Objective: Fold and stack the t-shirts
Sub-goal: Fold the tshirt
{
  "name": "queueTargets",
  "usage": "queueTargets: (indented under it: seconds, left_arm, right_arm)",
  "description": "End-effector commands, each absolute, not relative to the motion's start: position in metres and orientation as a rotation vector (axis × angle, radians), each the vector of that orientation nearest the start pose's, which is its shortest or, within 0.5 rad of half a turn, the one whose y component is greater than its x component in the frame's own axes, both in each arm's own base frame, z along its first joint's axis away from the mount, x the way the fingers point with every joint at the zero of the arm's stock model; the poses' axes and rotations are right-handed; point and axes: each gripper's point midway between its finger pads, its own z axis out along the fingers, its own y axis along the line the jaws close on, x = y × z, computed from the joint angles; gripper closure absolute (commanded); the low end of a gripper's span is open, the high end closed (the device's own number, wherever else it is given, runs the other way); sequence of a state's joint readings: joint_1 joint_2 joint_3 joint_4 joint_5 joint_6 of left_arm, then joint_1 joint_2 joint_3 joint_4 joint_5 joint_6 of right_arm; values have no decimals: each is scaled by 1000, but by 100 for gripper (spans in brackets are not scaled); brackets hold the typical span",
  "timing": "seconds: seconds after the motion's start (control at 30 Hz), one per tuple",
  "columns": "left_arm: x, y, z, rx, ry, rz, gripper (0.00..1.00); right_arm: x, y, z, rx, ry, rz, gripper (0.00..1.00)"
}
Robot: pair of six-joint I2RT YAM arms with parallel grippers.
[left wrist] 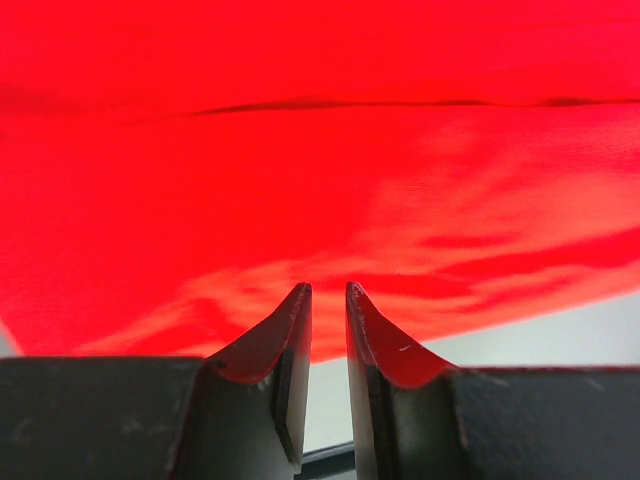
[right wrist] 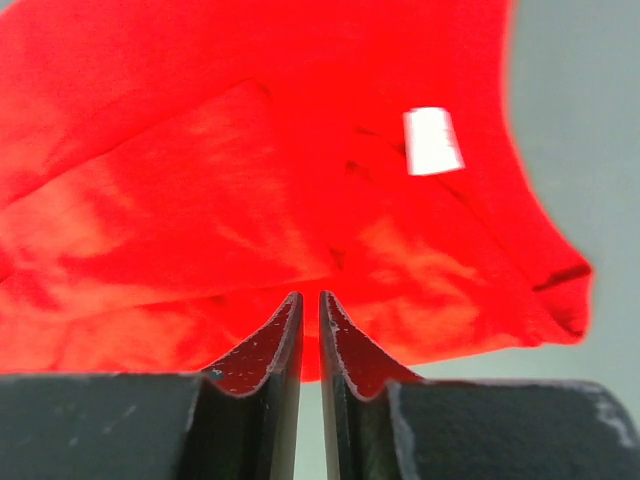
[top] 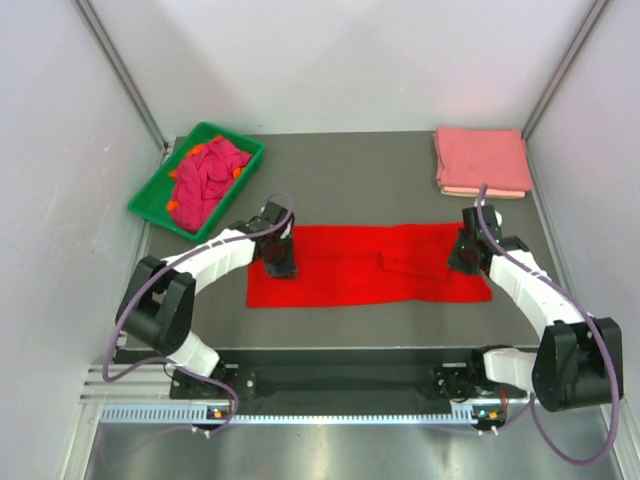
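Note:
A bright red t-shirt (top: 370,265) lies folded into a long strip across the middle of the table. My left gripper (top: 280,268) is just above its left end. In the left wrist view the narrow-set jaws (left wrist: 328,288) are just above the red cloth (left wrist: 320,150). My right gripper (top: 465,262) is above the shirt's right end. Its jaws (right wrist: 310,295) are nearly together above the red cloth (right wrist: 250,180), just below the small white neck label (right wrist: 432,140). Folded salmon pink t-shirts (top: 482,160) are stacked at the back right.
A green tray (top: 158,220) at the back left holds crumpled magenta and orange t-shirts (top: 208,172). White walls close in the table on the left, right and back. Dark table shows around the red strip.

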State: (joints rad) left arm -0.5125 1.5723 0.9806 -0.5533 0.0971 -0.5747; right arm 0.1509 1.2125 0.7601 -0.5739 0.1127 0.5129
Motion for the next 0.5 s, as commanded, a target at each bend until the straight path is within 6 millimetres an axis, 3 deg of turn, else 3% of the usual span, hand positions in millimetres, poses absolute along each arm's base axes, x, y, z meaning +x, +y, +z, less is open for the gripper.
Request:
queueTargets:
  seconds: [0.0, 0.13, 0.27, 0.33, 0.47]
  left_arm:
    - [252, -170, 42, -104, 2830, -359, 75]
    - [234, -146, 16, -192, 2911, -278, 76]
    - [227, -112, 7, -392, 2903, -244, 75]
    - [222, -99, 3, -442, 2909, -189, 75]
    - [222, -94, 1, -578, 2909, -217, 76]
  right_arm:
    - [249, 18, 61, 593, 2568, 16, 88]
    - [239, 1, 49, 657, 2607, -48, 92]
    - [232, -2, 23, 713, 2721, -129, 94]
    - [231, -13, 15, 729, 2737, -228, 96]
    - [233, -23, 9, 748, 2745, -329, 97]
